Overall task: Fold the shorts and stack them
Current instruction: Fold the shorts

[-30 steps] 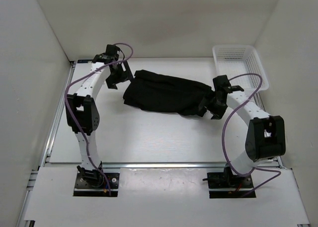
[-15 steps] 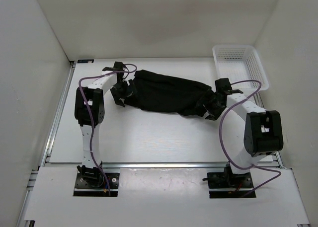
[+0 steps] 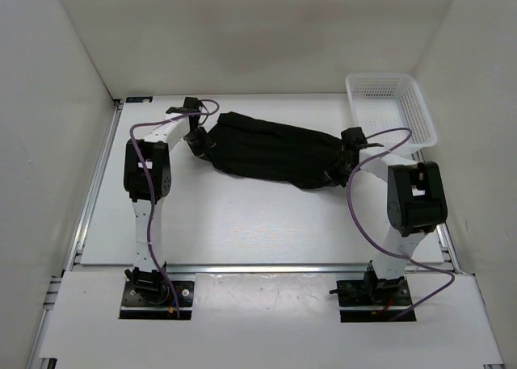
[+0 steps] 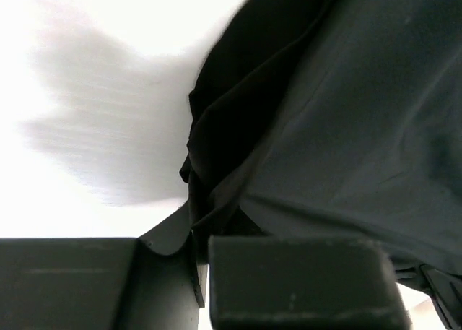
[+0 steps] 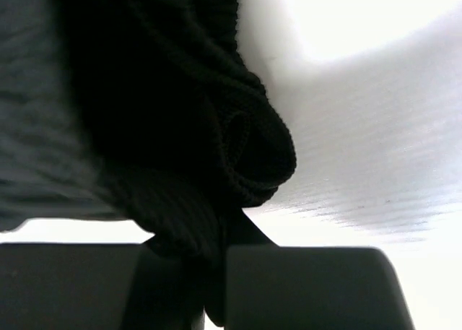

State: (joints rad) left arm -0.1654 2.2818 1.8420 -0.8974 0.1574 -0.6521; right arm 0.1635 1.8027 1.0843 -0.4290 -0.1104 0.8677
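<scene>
The shorts [image 3: 271,151] are bunched in a long band on the table [image 3: 242,224] toward 12 o'clock, pinched at 9 o'clock by the left fingers [image 4: 289,279] and at 3 o'clock by the right fingers [image 5: 310,287], so folding is judged barely begun and stacking undone.

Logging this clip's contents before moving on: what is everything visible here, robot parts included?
shorts: one, black, stretched across the far middle of the table, an end at each gripper
mesh basket: one, white plastic, far right corner, nothing seen inside
table: one, white, under everything
enclosure walls: white, on the left, far and right sides
cables: two, purple, one looped along each arm
left arm: one, white and black, left side
right arm: one, white and black, right side
left gripper: one, black, shut on the shorts' left end
right gripper: one, black, shut on the shorts' right end
</scene>
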